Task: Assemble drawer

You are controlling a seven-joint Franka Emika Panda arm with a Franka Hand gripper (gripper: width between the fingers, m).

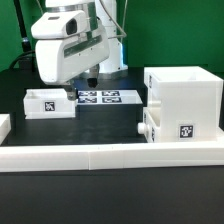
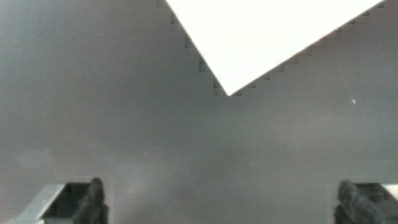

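Robot gripper, fingers wide apart and empty, hangs beside a loose white tray, the big housing well apart on the exterior view's right; lowered off-centre, a finger could shove the tray askew

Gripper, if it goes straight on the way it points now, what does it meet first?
Probably the bare dark table. The gripper points down at it, jaws open, with nothing between the fingertips in the wrist view. A white corner lies off that line; depth is unclear.
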